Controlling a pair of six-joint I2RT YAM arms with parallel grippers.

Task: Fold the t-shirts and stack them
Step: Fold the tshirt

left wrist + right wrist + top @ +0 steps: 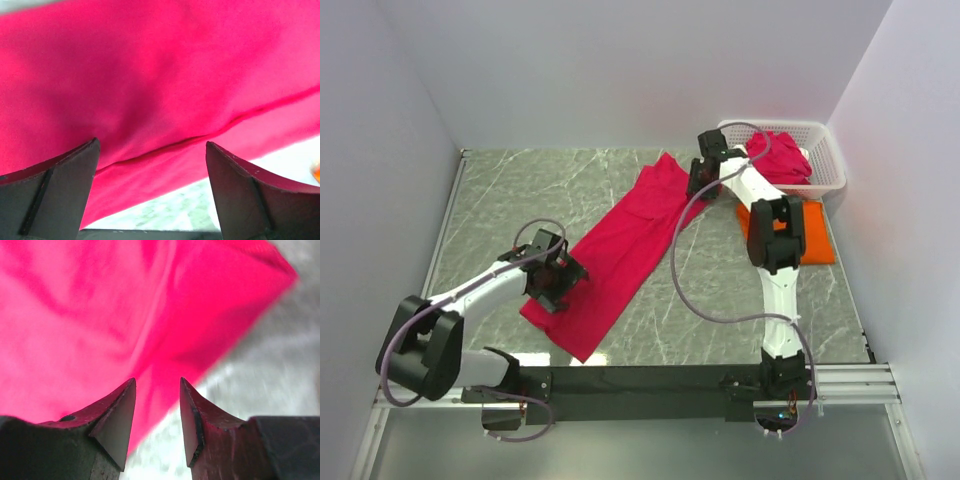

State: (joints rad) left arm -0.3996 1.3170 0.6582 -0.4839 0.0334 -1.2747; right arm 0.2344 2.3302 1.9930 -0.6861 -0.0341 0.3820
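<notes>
- Crimson-pink cloth t-shirt (625,245) lies folded lengthwise on grey marbled table (520,190) — left gripper (555,282) spread wide, right gripper (700,182) part-open, at its ends.
- Bright orange cloth t-shirt (818,238) lies folded; crimson shirts (782,155) wait in white plastic lattice basket (832,172).

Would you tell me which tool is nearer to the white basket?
Right. The right tool is beside the basket, at the far end of the pink shirt; the left tool is well away, at its near end.

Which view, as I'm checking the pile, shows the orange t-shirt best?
Top external: the orange t-shirt lies folded by the basket, partly behind the right arm. Left wrist: only an orange edge blur; right wrist: nothing.
</notes>
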